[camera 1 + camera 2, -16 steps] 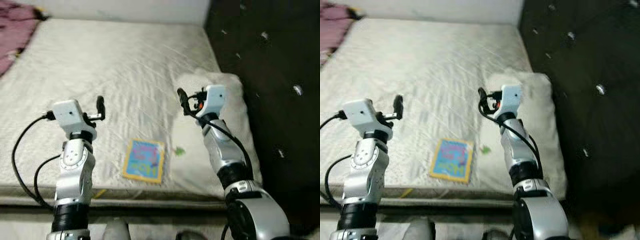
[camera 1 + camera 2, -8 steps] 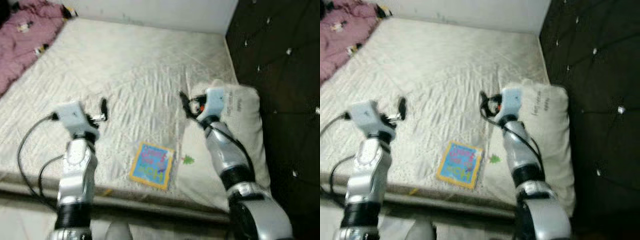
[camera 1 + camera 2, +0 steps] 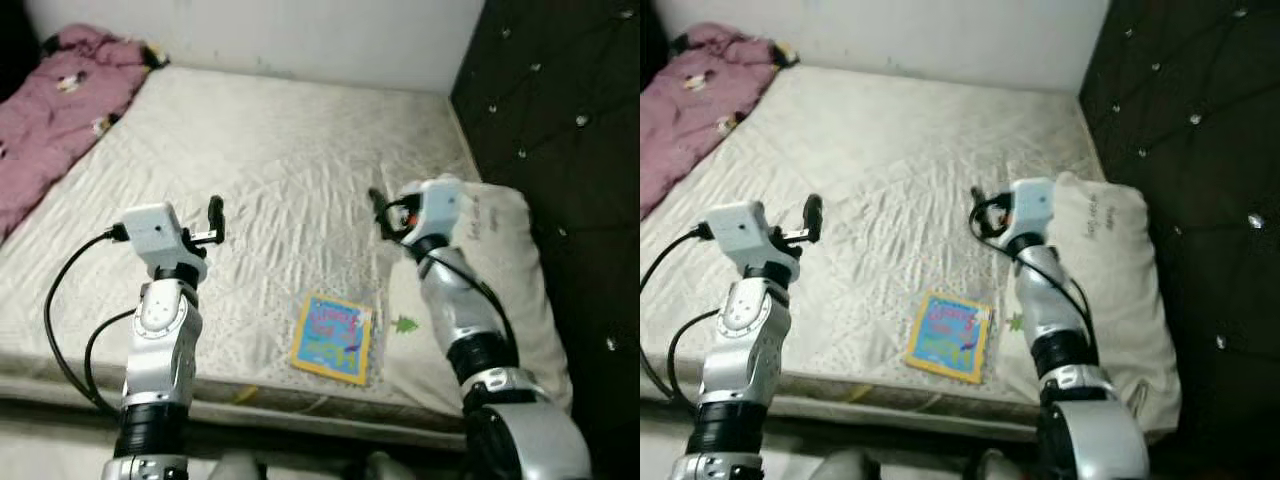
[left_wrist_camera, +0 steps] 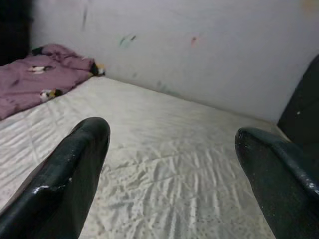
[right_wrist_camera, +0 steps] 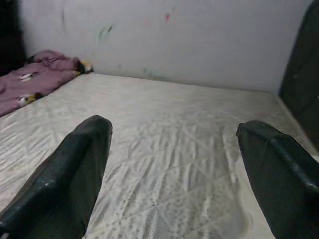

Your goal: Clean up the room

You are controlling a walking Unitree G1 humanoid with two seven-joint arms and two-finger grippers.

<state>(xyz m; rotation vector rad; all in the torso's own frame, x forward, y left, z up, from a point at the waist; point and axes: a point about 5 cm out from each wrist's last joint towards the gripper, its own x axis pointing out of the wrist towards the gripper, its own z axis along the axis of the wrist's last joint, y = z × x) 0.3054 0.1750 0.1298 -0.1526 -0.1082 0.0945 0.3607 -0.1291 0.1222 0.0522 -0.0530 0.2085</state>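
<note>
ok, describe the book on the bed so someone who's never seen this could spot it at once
Start from the pale quilted mattress and go to its near edge, beside the white pillow by the dark headboard. The book lies flat there, between the two arms. It is a thin square with a yellow border and a blue cover, the brightest thing on the bare sheet.

This is a bedroom in a home. A wide bed (image 3: 290, 170) with a bare, quilted off-white mattress takes up most of the room, set against a plain pale wall (image 3: 300, 35) marked with a few small coloured smudges. A dark tufted headboard (image 3: 560, 130) with shiny buttons runs along one side, and a white pillow (image 3: 500, 270) lies next to it. A crumpled pink blanket (image 3: 60, 110) sits at the far corner, and a colourful children's book (image 3: 333, 336) lies near the mattress edge.
</note>
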